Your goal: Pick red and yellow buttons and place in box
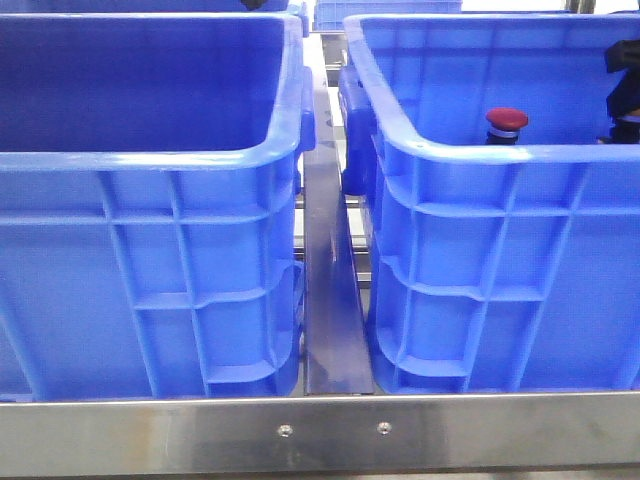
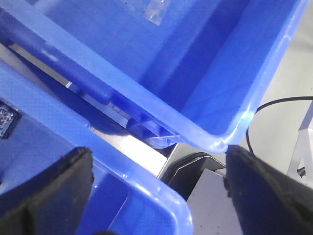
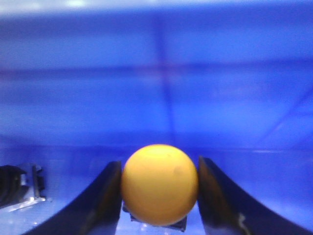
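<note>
Between the fingers of the right gripper (image 3: pixel 160 196) sits the yellow button (image 3: pixel 159 183), cap toward the wrist, jaws touching its sides, apparently gripping.

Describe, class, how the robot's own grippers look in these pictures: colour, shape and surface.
The left gripper has two broad black fingers with a rough, matte, rubbery surface and worn edges. The right gripper has dark, smooth fingers that curve and narrow toward their tips. No markings or sleeves show.

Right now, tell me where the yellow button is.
The yellow button sits between the right claw's fingers in the right wrist view, low inside a blue crate.
</note>
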